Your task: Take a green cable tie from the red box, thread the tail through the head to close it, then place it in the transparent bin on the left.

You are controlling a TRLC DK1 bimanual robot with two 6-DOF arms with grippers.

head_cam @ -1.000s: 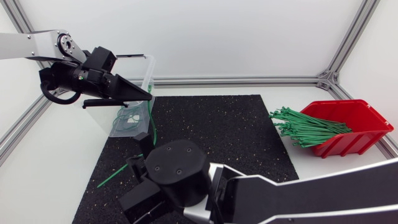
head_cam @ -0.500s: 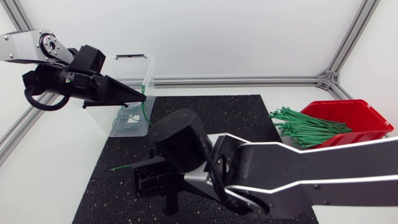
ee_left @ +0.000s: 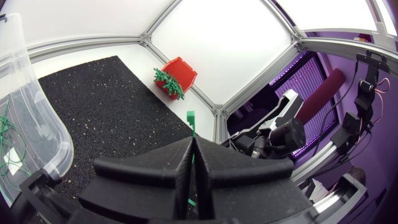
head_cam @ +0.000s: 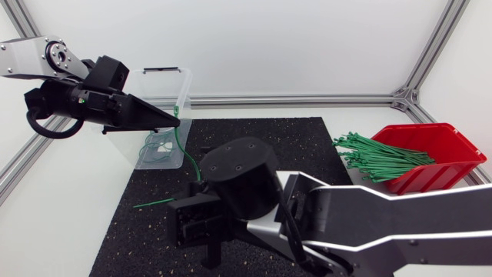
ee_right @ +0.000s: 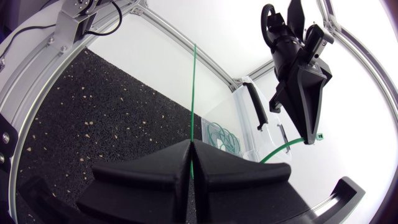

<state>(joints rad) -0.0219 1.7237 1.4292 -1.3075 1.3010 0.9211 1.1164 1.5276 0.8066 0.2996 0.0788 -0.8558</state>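
Note:
One green cable tie [head_cam: 187,154] is stretched between both grippers above the black mat. My left gripper [head_cam: 175,117] is shut on its head end beside the transparent bin [head_cam: 183,86]; the head [ee_left: 189,119] pokes out past the shut fingertips. The tie curves down under my right wrist. My right gripper [head_cam: 181,206] is shut on its tail part, and the thin tail [ee_right: 194,93] runs straight ahead of the fingers. The left gripper [ee_right: 314,137] shows ahead of the right one. The red box [head_cam: 442,158] with a bundle of green ties [head_cam: 377,158] sits at the right.
Several closed green ties [head_cam: 157,150] lie in the bin. The black mat [head_cam: 292,161] covers the table's middle. An aluminium frame [head_cam: 307,99] runs along the table's edges. My right arm's bulky wrist [head_cam: 238,185] hangs over the mat's front half.
My right wrist has swung away from the front edge toward the mat's middle, taking the tail with it. The left gripper shifted slightly left and keeps the head end.

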